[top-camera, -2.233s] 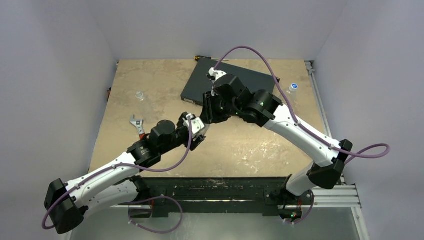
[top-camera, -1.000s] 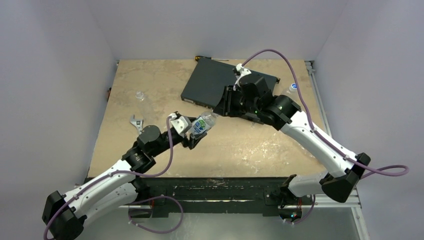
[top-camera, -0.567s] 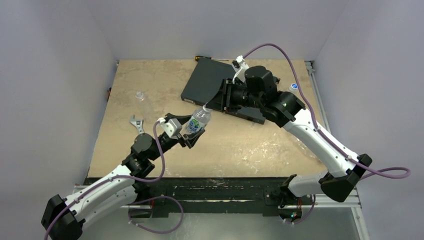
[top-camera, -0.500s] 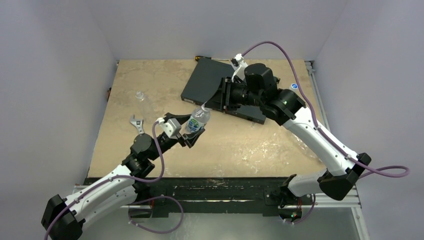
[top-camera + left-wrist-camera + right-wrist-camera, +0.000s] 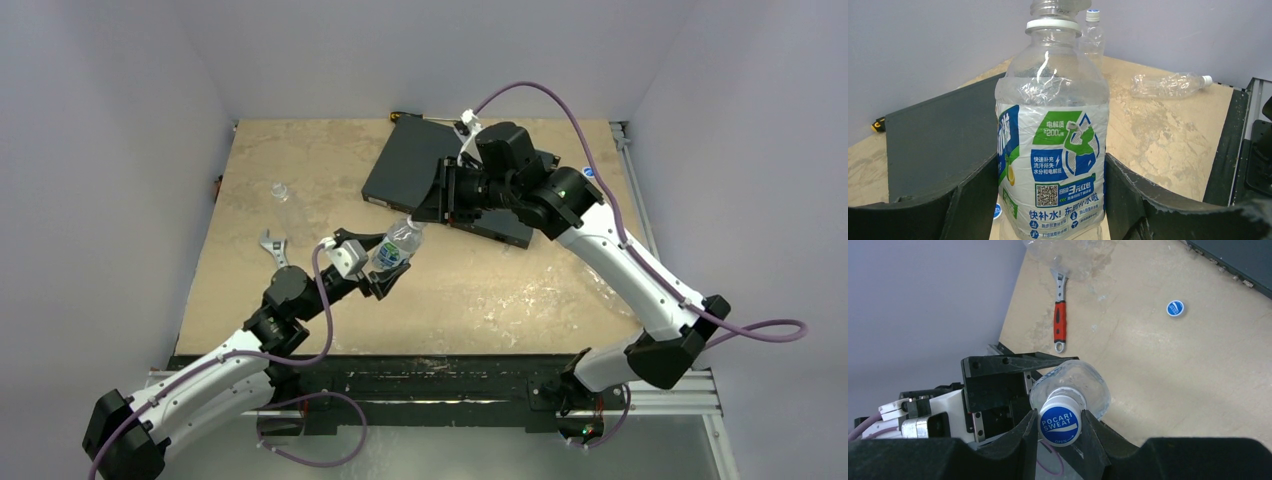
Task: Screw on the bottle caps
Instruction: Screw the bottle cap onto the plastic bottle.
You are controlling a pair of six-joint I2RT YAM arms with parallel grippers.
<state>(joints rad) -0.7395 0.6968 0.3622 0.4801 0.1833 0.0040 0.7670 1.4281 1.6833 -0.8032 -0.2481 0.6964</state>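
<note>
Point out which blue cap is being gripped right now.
The cap pinched in the right gripper, at the mouth of the labelled bottle. The loose cap on the table is untouched.

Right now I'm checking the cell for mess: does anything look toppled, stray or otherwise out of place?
A clear bottle lies on its side near the right edge of the table, toppled rather than standing. One loose blue cap sits alone near the black box. A red-handled wrench lies near the left edge, odd among bottles.
</note>
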